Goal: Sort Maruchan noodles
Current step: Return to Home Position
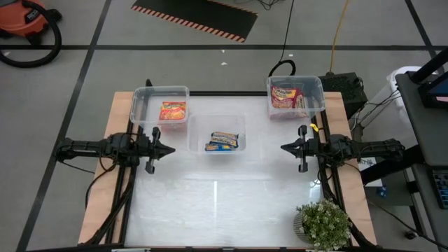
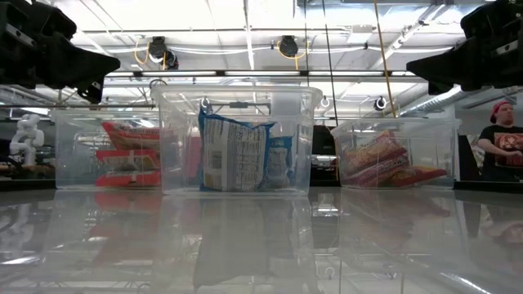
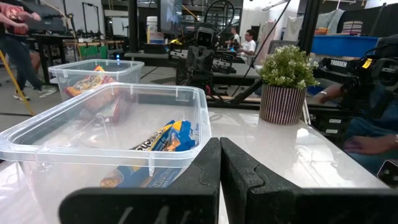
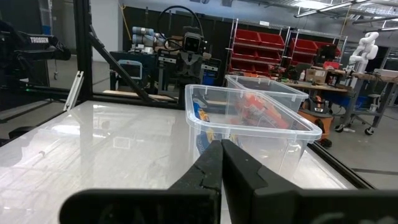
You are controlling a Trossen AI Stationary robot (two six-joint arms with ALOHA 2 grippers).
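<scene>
Three clear bins stand at the table's far side. The left bin (image 1: 160,105) holds orange-red Maruchan noodles (image 1: 172,110). The middle bin (image 1: 218,134) holds blue-yellow packets (image 1: 225,141), which stand on edge in the low view (image 2: 237,153). The right bin (image 1: 295,96) holds red-pink packets (image 1: 287,96). My left gripper (image 1: 170,149) is shut and level at the table's left side, beside the middle bin, holding nothing. My right gripper (image 1: 285,148) is shut and level at the right side, also holding nothing.
A potted plant (image 1: 323,225) stands at the table's near right corner. The white tabletop (image 1: 224,203) stretches between the arms and toward the near edge. People show in the room beyond the table, one in red (image 2: 504,140).
</scene>
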